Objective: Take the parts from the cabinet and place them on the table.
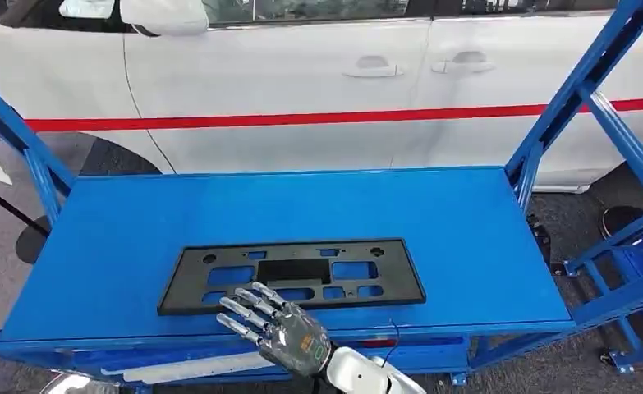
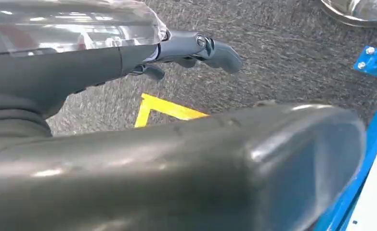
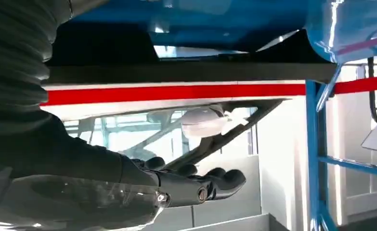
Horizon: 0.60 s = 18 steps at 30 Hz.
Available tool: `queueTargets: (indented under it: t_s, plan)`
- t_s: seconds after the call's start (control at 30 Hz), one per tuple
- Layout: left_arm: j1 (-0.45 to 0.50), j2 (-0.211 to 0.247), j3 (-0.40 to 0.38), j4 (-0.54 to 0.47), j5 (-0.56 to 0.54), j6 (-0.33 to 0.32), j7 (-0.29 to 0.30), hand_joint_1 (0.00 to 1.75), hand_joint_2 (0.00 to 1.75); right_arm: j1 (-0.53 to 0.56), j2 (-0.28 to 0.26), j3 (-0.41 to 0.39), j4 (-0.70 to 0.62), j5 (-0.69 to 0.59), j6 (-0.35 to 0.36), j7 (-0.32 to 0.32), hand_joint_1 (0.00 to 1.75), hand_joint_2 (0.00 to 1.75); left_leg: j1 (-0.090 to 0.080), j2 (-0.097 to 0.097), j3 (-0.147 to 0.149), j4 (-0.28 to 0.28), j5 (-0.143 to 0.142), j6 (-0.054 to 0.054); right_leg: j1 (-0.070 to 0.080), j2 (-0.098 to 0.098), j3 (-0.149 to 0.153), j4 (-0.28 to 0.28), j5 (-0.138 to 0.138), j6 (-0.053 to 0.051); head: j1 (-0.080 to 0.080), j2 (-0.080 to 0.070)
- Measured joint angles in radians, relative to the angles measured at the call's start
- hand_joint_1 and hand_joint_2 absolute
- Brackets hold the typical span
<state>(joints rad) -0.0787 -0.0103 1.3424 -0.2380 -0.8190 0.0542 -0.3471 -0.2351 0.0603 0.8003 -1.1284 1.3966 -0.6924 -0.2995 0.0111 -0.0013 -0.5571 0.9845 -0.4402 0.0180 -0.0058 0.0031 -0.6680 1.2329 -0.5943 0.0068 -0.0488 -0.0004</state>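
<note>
A flat black plastic part (image 1: 295,272) with several rectangular cut-outs lies on the blue table (image 1: 474,230), near its front edge. My right hand (image 1: 278,328) reaches in from below with its fingers stretched out and apart. Its fingertips are over the part's front edge and it holds nothing. In the right wrist view the same hand (image 3: 196,185) hangs in the air away from the dark edge of the part (image 3: 191,73). My left hand (image 2: 191,48) hangs low over the grey carpet, its fingers loosely extended and empty.
A white car (image 1: 301,74) with a red stripe stands close behind the table. Blue frame struts (image 1: 572,98) rise at the table's right and left ends. A lower shelf (image 1: 178,368) shows under the front edge. A yellow floor mark (image 2: 162,108) lies below my left hand.
</note>
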Motion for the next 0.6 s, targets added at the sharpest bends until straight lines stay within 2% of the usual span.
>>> queueTargets:
  t_s: [0.03, 0.07, 0.1, 0.13, 0.2, 0.23, 0.3, 0.33, 0.4, 0.43, 0.47, 0.53, 0.57, 0.6]
  plan:
    - [0.001, 0.000, 0.000, 0.000, 0.000, 0.000, 0.000, 0.00, 0.00, 0.001, 0.000, 0.000, 0.003, 0.000, 0.000, 0.000, 0.00, 1.75, 0.000, 0.000, -0.002, 0.001, 0.000, 0.000, 0.000, 0.000, -0.035, 0.072, -0.025, 0.002, 0.000, 0.000]
    - [0.002, 0.000, 0.000, 0.000, 0.000, 0.000, 0.000, 0.00, 0.00, 0.001, 0.000, 0.000, 0.005, 0.000, 0.000, -0.001, 0.00, 1.75, 0.000, 0.000, -0.003, 0.003, 0.000, 0.000, 0.000, 0.000, -0.054, 0.107, -0.026, 0.004, 0.000, 0.000]
    - [0.002, 0.000, 0.000, 0.000, 0.000, 0.000, 0.000, 0.00, 0.00, 0.001, 0.000, 0.000, 0.008, -0.001, 0.000, -0.004, 0.00, 1.75, 0.000, 0.000, -0.002, 0.004, -0.001, 0.001, -0.001, -0.001, -0.046, 0.090, -0.003, 0.004, 0.000, 0.000]
    - [0.002, 0.000, 0.000, 0.000, 0.000, 0.000, 0.000, 0.00, 0.00, 0.001, 0.001, -0.001, 0.008, -0.003, 0.000, -0.009, 0.00, 1.75, 0.000, -0.001, 0.000, 0.005, -0.002, -0.001, -0.002, -0.001, -0.014, 0.025, 0.040, 0.003, 0.000, 0.000]
    - [0.002, -0.002, 0.000, 0.000, -0.001, 0.000, 0.000, 0.00, 0.00, -0.002, 0.007, -0.006, 0.008, -0.014, 0.000, -0.022, 0.00, 1.75, 0.000, -0.003, 0.003, 0.011, -0.007, -0.006, -0.001, -0.002, 0.081, -0.164, 0.126, -0.006, 0.000, 0.000]
    - [0.001, -0.002, 0.000, 0.000, -0.002, 0.000, 0.000, 0.00, 0.00, -0.006, 0.012, -0.013, 0.007, -0.020, 0.000, -0.030, 0.00, 1.75, -0.006, -0.003, -0.001, 0.016, -0.010, -0.012, 0.002, -0.002, 0.104, -0.211, 0.117, -0.012, 0.000, 0.000]
    - [0.001, -0.002, 0.000, 0.000, -0.006, 0.001, 0.000, 0.00, 0.00, -0.009, 0.021, -0.024, 0.002, -0.032, 0.000, -0.042, 0.00, 1.75, -0.008, -0.003, -0.004, 0.019, -0.011, -0.023, 0.004, 0.000, 0.097, -0.213, 0.123, -0.017, 0.000, 0.000]
    - [0.002, -0.002, 0.000, 0.000, -0.006, 0.002, 0.000, 0.00, 0.00, -0.011, 0.023, -0.030, -0.002, -0.037, 0.000, -0.047, 0.00, 1.75, -0.005, -0.003, -0.003, 0.017, -0.010, -0.030, 0.007, 0.001, 0.096, -0.212, 0.124, -0.023, 0.000, 0.000]
    - [0.001, -0.002, 0.000, 0.000, -0.007, 0.001, 0.001, 0.00, 0.00, -0.017, 0.030, -0.040, -0.013, -0.039, 0.000, -0.052, 0.00, 1.75, -0.002, -0.003, -0.005, 0.022, -0.019, -0.041, -0.002, -0.002, 0.100, -0.224, 0.132, -0.037, 0.000, 0.000]
    - [0.001, -0.003, 0.000, 0.000, -0.007, 0.001, 0.000, 0.00, 0.00, -0.023, 0.033, -0.044, -0.015, -0.039, -0.001, -0.052, 0.00, 1.75, -0.002, -0.002, -0.015, 0.052, -0.043, -0.046, -0.003, -0.002, 0.100, -0.225, 0.133, -0.041, 0.000, 0.000]
    - [0.001, -0.003, 0.000, 0.000, -0.007, 0.001, 0.000, 0.00, 0.00, -0.028, 0.039, -0.045, -0.017, -0.037, -0.001, -0.051, 0.00, 1.75, 0.001, -0.002, -0.046, 0.120, -0.083, -0.052, -0.003, -0.002, 0.099, -0.224, 0.132, -0.043, 0.000, 0.000]
    - [0.002, -0.002, 0.000, 0.000, -0.007, 0.001, 0.000, 0.00, 0.00, -0.034, 0.042, -0.045, -0.015, -0.021, 0.000, -0.045, 0.00, 1.75, 0.002, -0.002, -0.124, 0.290, -0.155, -0.061, -0.001, -0.004, 0.099, -0.224, 0.132, -0.044, 0.000, 0.000]
    - [0.004, -0.002, 0.000, 0.000, -0.007, 0.001, 0.000, 0.00, 0.00, -0.036, 0.043, -0.045, -0.010, -0.011, 0.000, -0.040, 0.00, 1.75, 0.003, -0.002, -0.148, 0.338, -0.162, -0.062, -0.001, -0.004, 0.099, -0.224, 0.131, -0.044, 0.000, 0.000]
    - [0.005, -0.003, 0.000, 0.000, -0.007, 0.001, -0.001, 0.00, 0.00, -0.039, 0.046, -0.045, -0.005, -0.006, 0.000, -0.036, 0.00, 1.75, 0.004, -0.002, -0.146, 0.331, -0.144, -0.063, -0.001, -0.004, 0.100, -0.224, 0.131, -0.044, 0.000, 0.000]
